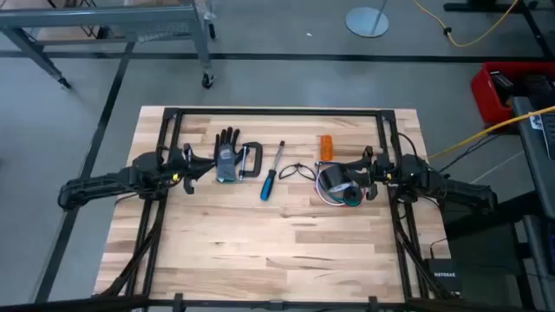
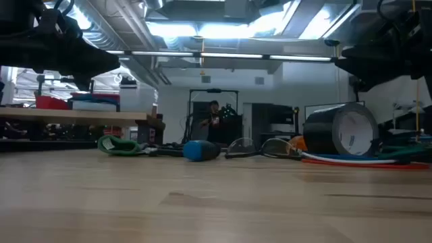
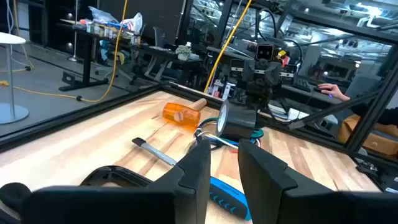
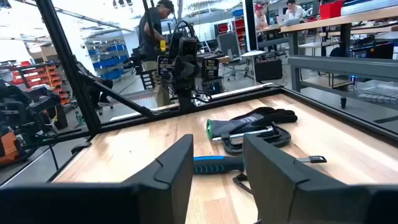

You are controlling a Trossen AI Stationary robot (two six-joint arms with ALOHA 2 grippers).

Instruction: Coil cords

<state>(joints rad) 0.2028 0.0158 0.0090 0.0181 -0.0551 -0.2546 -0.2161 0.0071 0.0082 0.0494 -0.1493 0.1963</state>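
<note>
White, blue and red thin wires, the cords (image 1: 332, 196), lie in a loose flat ring on the wooden table (image 1: 286, 260) under the grey tape roll (image 1: 334, 179), just inboard of the right gripper (image 1: 375, 178). Its fingers stand apart, empty. The left gripper (image 1: 192, 167), narrowly parted and empty, waits well apart, beyond the glove (image 1: 227, 154).

White, blue and red cords (image 1: 334, 198), grey tape roll (image 1: 335, 181), orange bottle (image 1: 326, 146), blue-handled screwdriver (image 1: 269, 184).
</note>
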